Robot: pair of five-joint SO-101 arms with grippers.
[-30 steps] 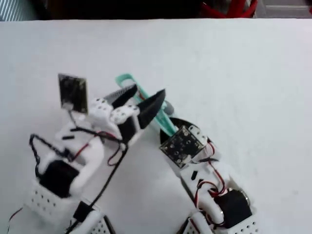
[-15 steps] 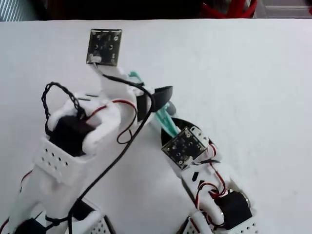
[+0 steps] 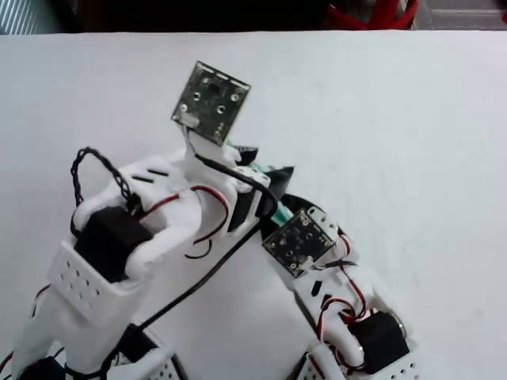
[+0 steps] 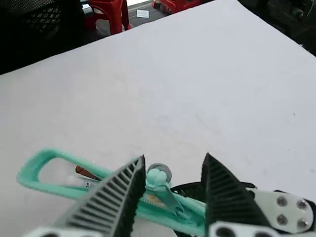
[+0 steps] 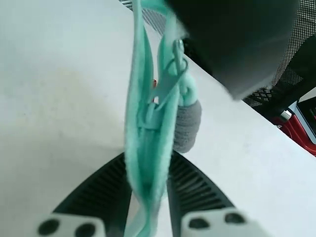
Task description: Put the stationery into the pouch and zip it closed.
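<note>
A teal pouch [image 4: 64,158] is held upright, its open mouth facing up, with a brown pencil [image 4: 86,171] showing inside it. Its zipper pull [image 4: 165,190] and a grey ring [image 4: 159,172] sit between the open fingers of my left gripper [image 4: 174,160], which straddles them without touching. My right gripper [image 5: 148,192] is shut on the pouch [image 5: 148,128] at its near end, the zipper pull [image 5: 168,81] lying farther along. In the high view both grippers meet at table centre: the left gripper [image 3: 264,161] sits over the pouch [image 3: 280,210], which the arms mostly hide.
The white table [image 3: 396,103] stretches bare to the back and right. Red stools [image 4: 106,7] and dark chairs stand beyond the far edge. The left arm's cables [image 3: 87,162] loop above its body.
My left arm has swung up and rightward from the left, bringing its open gripper over the pouch's zipper end. The right arm has held still with the pouch.
</note>
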